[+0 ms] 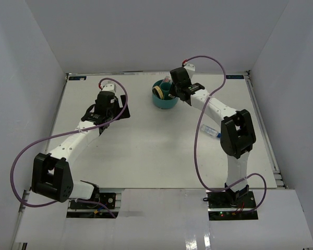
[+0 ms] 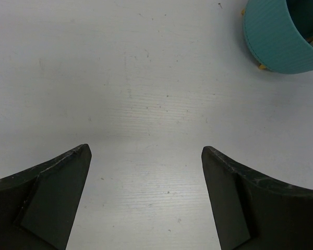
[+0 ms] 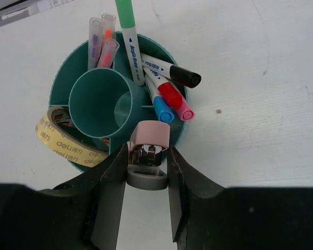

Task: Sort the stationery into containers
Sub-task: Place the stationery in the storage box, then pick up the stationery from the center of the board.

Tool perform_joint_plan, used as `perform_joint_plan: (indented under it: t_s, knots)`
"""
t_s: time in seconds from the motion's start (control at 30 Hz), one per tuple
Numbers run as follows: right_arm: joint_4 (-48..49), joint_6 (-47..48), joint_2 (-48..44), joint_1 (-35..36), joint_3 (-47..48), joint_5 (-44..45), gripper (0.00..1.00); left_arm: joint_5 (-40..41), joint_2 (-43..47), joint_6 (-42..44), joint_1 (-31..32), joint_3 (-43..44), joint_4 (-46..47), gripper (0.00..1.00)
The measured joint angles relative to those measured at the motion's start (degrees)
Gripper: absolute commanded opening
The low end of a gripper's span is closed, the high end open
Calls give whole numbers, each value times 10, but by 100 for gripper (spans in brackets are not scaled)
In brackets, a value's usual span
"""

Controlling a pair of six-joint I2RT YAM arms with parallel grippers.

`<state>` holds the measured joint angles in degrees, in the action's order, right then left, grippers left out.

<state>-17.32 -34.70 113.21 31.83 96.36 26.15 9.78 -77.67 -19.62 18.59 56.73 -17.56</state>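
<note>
The round teal organizer (image 1: 165,100) stands at the back middle of the table; it also shows in the left wrist view (image 2: 281,39). In the right wrist view its ring compartments (image 3: 60,83) hold several pens: a green one (image 3: 128,36), black-capped (image 3: 186,78), red (image 3: 170,96), blue (image 3: 162,112) and pink (image 3: 185,112), plus a tan tape roll (image 3: 62,143). My right gripper (image 3: 148,156) is shut on a small pink-topped item with a metal middle and grey base (image 3: 150,136), just above the organizer's near rim. My left gripper (image 2: 146,156) is open and empty over bare table, left of the organizer. A small blue-capped clear bottle (image 1: 211,130) lies beside the right arm.
White walls close the table at the back and both sides. The purple cables (image 1: 208,62) loop over both arms. The centre well (image 3: 96,104) of the organizer looks empty.
</note>
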Motion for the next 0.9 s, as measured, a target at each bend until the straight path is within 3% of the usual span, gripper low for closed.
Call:
perform_joint_plan:
  t_s: [0.27, 0.67, 0.9]
  knots:
    - [0, -21, 24, 0, 6, -8, 26, -9, 0, 0, 0, 0, 0, 98]
    - [6, -31, 25, 0, 6, -20, 58, -29, 0, -4, 0, 0, 0, 98]
    - [12, -26, 19, 0, -1, -34, 60, -33, 0, -4, 0, 0, 0, 98]
